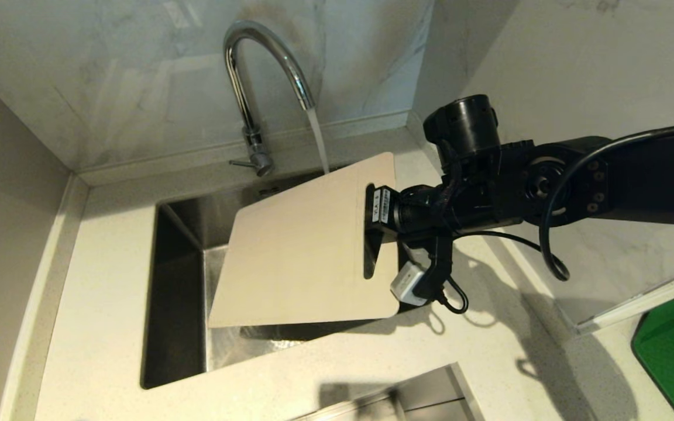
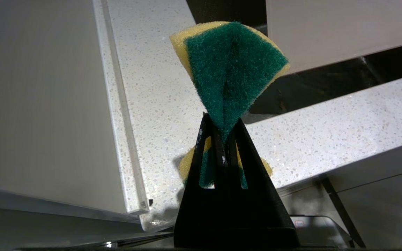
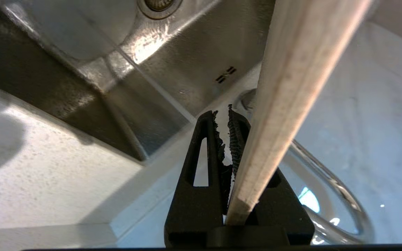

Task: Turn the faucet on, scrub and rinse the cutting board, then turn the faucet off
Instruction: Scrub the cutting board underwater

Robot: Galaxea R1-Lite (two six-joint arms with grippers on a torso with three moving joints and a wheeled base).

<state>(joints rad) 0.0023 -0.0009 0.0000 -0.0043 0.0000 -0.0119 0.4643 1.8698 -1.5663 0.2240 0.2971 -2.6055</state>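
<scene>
Right gripper (image 1: 372, 234) clamps cutting board (image 1: 305, 251) at slot end, over sink (image 1: 176, 292); faucet (image 1: 255, 88) running. Left gripper (image 2: 222, 136) clenched on sponge (image 2: 230, 69). Wrist label unreadable.

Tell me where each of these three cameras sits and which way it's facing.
Head: up on the robot, looking down at the sink, running faucet and cutting board; the right arm shows.
Left wrist: behind the left gripper, shut on a sponge over the countertop.
Right wrist: behind the right gripper, clamping the board's edge, facing the sink.
Head and right wrist views share board, sink and faucet.
</scene>
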